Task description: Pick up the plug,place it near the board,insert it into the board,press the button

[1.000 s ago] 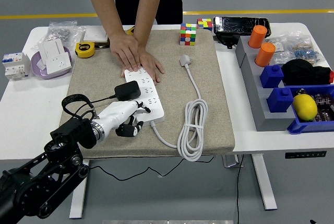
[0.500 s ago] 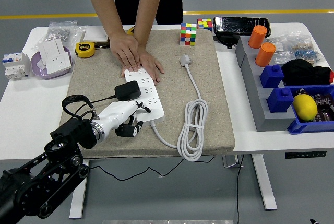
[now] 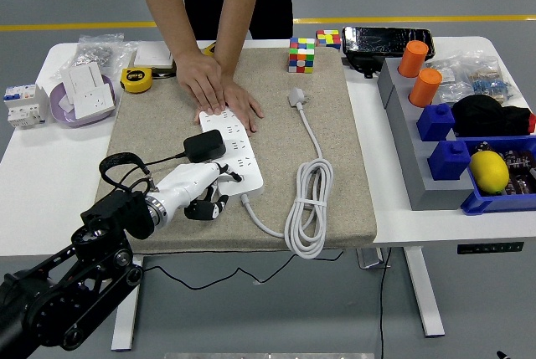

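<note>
Your white table (image 3: pixel 50 175) carries a beige mat (image 3: pixel 335 125), and on it the white power strip (image 3: pixel 234 154) lies at a slant, its coiled white cable (image 3: pixel 308 204) looped to its right. A person at the far side presses both hands (image 3: pixel 218 87) flat on the strip's far end. Your left hand (image 3: pixel 197 190), reaching in from the lower left, sits at the strip's near end with one finger reaching over it and the others curled beside the strip's near left edge; you cannot tell whether they grip anything. The black plug (image 3: pixel 204 146) sits on top of the strip, just above your hand, its black cord (image 3: pixel 126 166) looping off toward the mat's left edge. A loose white plug head (image 3: pixel 295 97) lies on the mat near the person's hands.
</note>
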{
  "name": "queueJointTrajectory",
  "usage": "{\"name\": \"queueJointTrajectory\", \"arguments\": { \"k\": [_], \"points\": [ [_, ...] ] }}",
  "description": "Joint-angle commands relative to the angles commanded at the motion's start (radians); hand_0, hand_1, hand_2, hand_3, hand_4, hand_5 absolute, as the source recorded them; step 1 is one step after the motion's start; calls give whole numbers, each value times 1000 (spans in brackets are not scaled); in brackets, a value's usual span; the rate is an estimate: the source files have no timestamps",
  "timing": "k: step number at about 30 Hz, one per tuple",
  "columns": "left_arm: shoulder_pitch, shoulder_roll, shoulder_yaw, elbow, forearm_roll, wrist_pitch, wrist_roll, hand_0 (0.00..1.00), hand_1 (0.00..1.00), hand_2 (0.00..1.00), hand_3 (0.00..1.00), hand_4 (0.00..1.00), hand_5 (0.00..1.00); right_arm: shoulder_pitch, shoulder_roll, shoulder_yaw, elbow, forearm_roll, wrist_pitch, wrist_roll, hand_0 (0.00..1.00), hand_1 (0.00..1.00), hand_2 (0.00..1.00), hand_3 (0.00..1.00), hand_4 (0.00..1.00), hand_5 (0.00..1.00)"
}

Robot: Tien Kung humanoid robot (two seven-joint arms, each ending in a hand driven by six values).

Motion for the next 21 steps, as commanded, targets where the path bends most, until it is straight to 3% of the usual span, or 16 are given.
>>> {"name": "queueJointTrajectory", "arguments": {
  "k": [5,6,10,11,12,17,18,21],
  "points": [
    [-1,2,-23,-30,-2,25,-16,143,24,149,722,507,2,2,0,0,0,1,0,0,824,760,755,791,998,916],
    [-1,4,-28,-40,-3,30,-21,143,24,147,664,482,2,2,0,0,0,1,0,0,824,760,756,791,998,917],
    [-7,9,-49,-84,-69,70,-55,143,24,147,664,482,2,2,1,1,0,-1,0,-1,824,760,756,791,998,917],
    [-12,9,-59,-96,-102,90,-72,143,24,147,664,482,2,2,1,0,0,0,0,-1,824,760,756,791,998,917],
    [-16,7,-67,-105,-134,110,-89,205,52,145,597,428,2,1,1,-2,0,0,0,-1,824,759,756,791,998,916],
    [-38,-13,-118,-114,-237,215,-169,205,52,145,597,428,2,1,1,-8,0,1,1,-1,824,759,756,791,998,916],
    [-43,-18,-127,-108,-256,219,-178,315,388,337,505,562,2,0,1,-8,0,2,1,-1,824,761,756,791,998,916],
    [-60,-33,-147,-74,-312,222,-198,315,388,337,505,562,2,-2,1,-9,0,-1,2,-3,824,761,756,791,998,916]
  ]
}}
